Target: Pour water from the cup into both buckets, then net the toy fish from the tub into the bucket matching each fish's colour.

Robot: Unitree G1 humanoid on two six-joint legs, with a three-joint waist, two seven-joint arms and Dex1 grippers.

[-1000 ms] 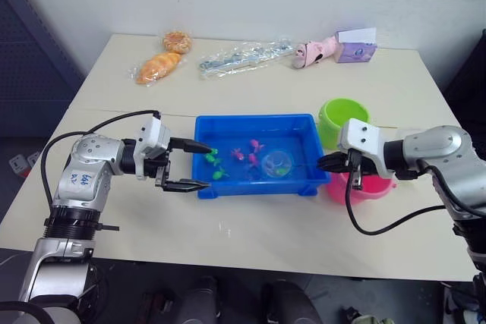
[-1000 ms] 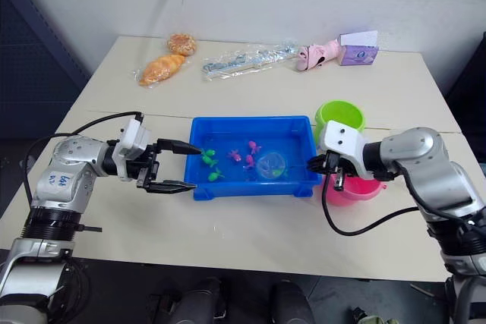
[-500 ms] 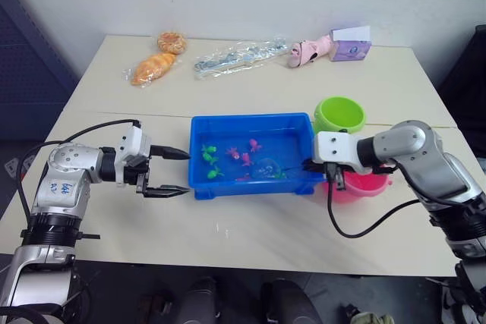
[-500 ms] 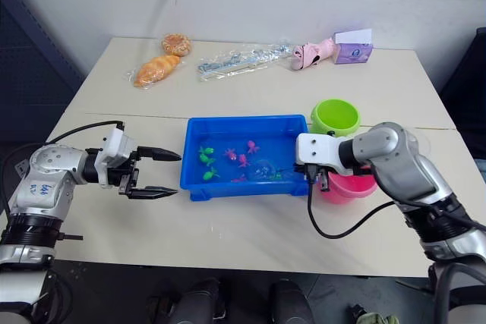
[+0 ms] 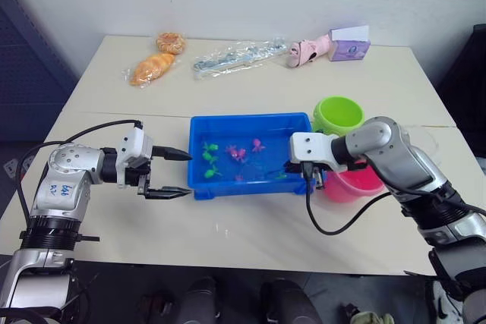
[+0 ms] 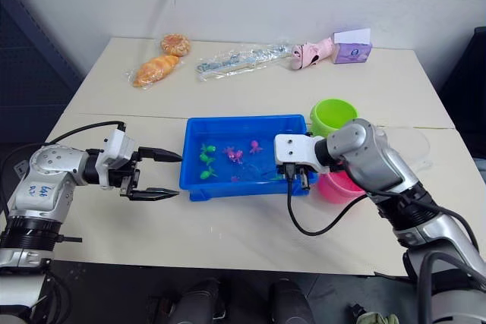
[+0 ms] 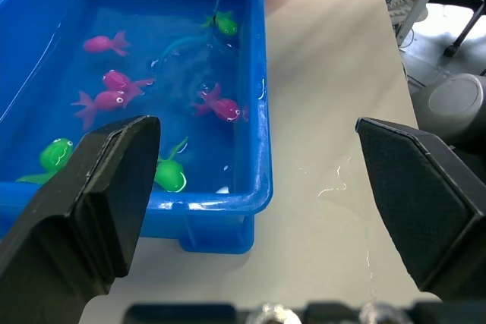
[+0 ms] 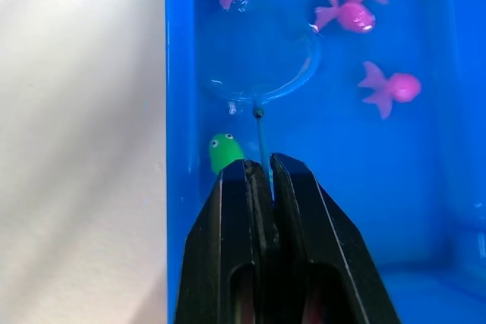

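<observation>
The blue tub (image 5: 250, 119) sits mid-table with water and several pink and green toy fish (image 7: 114, 80) in it. My right gripper (image 8: 267, 172) is over the tub's front right part, shut on the thin handle of the net (image 8: 262, 66). The net's hoop lies in the water near a green fish (image 8: 222, 151) and pink fish (image 8: 391, 89). My left gripper (image 5: 186, 173) hangs open just left of the tub, holding nothing. The green bucket (image 5: 339, 114) and pink bucket (image 5: 357, 184) stand right of the tub. The clear cup (image 6: 410, 148) stands behind my right arm.
Along the table's far edge lie two bagged pastries (image 5: 156, 66), a clear plastic packet (image 5: 239, 56), a pink toy (image 5: 307, 49) and a purple box (image 5: 349, 43). Bare tabletop (image 5: 243, 225) runs in front of the tub.
My right gripper has carried the net leftward, from the tub's right end to over its front right part. My left gripper drew back a little from the tub's left rim, then held still.
</observation>
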